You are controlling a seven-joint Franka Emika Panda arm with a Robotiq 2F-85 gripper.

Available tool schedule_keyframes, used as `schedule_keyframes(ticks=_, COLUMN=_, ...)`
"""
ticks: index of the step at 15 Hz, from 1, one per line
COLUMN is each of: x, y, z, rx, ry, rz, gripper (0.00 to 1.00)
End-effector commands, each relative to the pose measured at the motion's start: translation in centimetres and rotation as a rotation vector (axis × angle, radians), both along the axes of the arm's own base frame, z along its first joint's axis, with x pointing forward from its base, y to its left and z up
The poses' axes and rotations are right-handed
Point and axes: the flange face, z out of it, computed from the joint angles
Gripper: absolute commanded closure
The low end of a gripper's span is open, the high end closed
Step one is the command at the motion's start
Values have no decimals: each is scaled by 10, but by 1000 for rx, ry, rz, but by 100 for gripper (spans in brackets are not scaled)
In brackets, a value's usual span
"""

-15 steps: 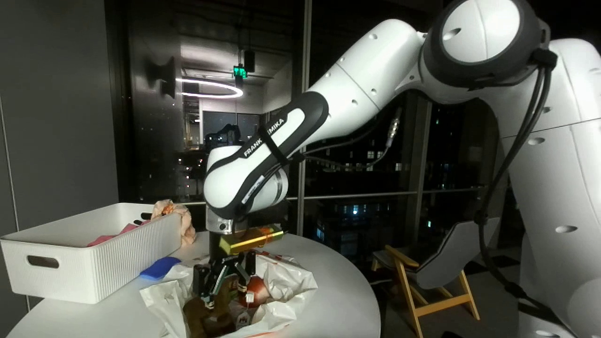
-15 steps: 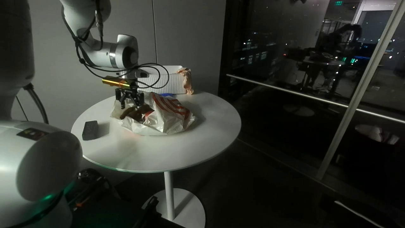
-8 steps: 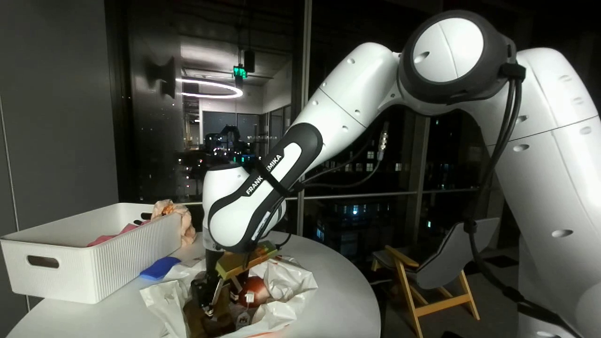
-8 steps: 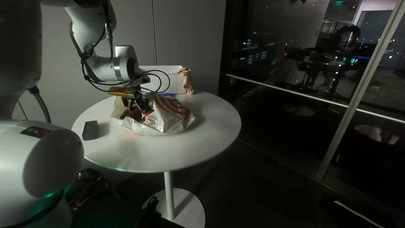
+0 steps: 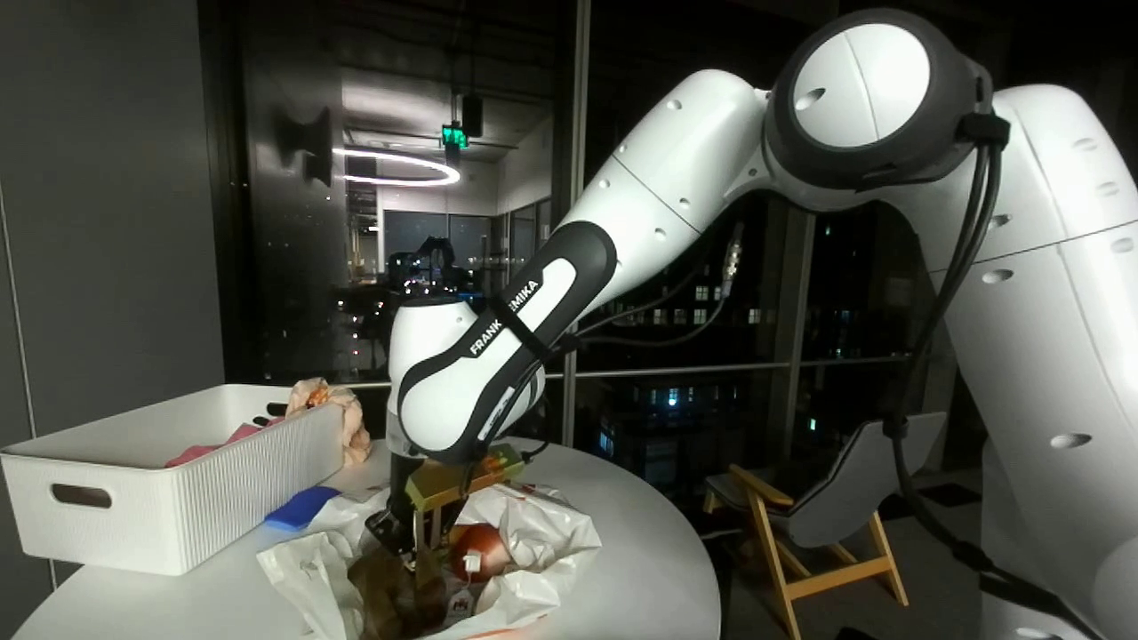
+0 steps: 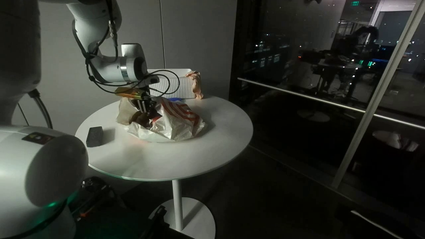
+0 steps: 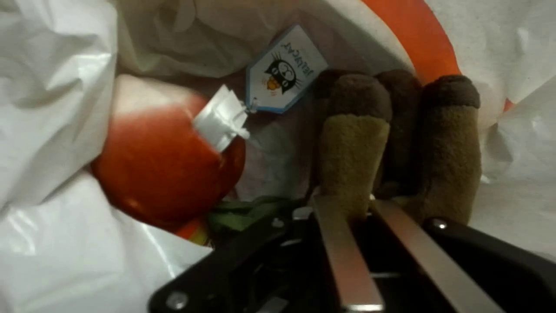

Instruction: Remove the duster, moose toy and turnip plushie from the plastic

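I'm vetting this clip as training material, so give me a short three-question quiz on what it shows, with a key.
1. True or false: the red plush lies inside the plastic bag.
2. Which of these hangs over the rim of the white bin?
A) the paper tag
B) the peach cloth
C) the red plush
3. In the wrist view, what does the gripper appear to be closed on?

Key
1. True.
2. B.
3. One leg of the brown moose toy.

To my eye the gripper [image 7: 352,206] partly hides the moose toy [image 7: 355,148], and the plastic bag [image 7: 65,234] the turnip plushie [image 7: 160,161].
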Motion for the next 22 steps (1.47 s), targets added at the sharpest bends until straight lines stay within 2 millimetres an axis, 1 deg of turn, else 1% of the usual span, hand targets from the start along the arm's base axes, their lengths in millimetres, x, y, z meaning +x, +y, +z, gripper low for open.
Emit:
schedule_keyframes(ticks=1, x=-17, y=3, z=36, rx=85, ry=80, rz=5, gripper=96)
schedule_keyframes(ticks=2, x=-23, y=7, z=48, rx=147, ry=137, rz=36, gripper=94)
schedule_keyframes(ticks=3, x=-27, y=8, z=60, rx=190, ry=174, rz=56, gripper=96)
schedule_keyframes(ticks=4, x=-30, y=8, z=75, rx=238, ry=219, rz=76, gripper=95)
schedule_keyframes(ticks=7, x=-41, y=3, z=118, rx=383, ry=353, rz=112, gripper=95)
schedule_keyframes(ticks=8, x=-45, y=2, z=131, rx=428, ry=401, rz=97, gripper=95)
schedule_keyframes(ticks=9, x=-47, y=0, z=140, rx=460, ry=429, rz=46, gripper=93)
schedule_keyframes(ticks=10, x=-51, y=-1, z=149, rx=477, ry=442, rz=47, gripper=92)
schedule_keyframes(ticks=11, x=-56, y=2, z=155, rx=528, ry=497, rz=126, gripper=93)
schedule_keyframes(ticks=13, x=-64, y=7, z=153, rx=542, ry=529, rz=239, gripper=94)
schedule_keyframes(ticks=15, x=-75, y=22, z=141, rx=517, ry=546, rz=355, gripper=95)
schedule_keyframes(ticks=17, x=-83, y=42, z=129, rx=500, ry=533, rz=466, gripper=95)
schedule_keyframes(ticks=19, x=-94, y=68, z=117, rx=479, ry=550, rz=574, gripper=95)
schedule_keyframes(ticks=22, x=-106, y=106, z=100, rx=394, ry=539, rz=711, gripper=94)
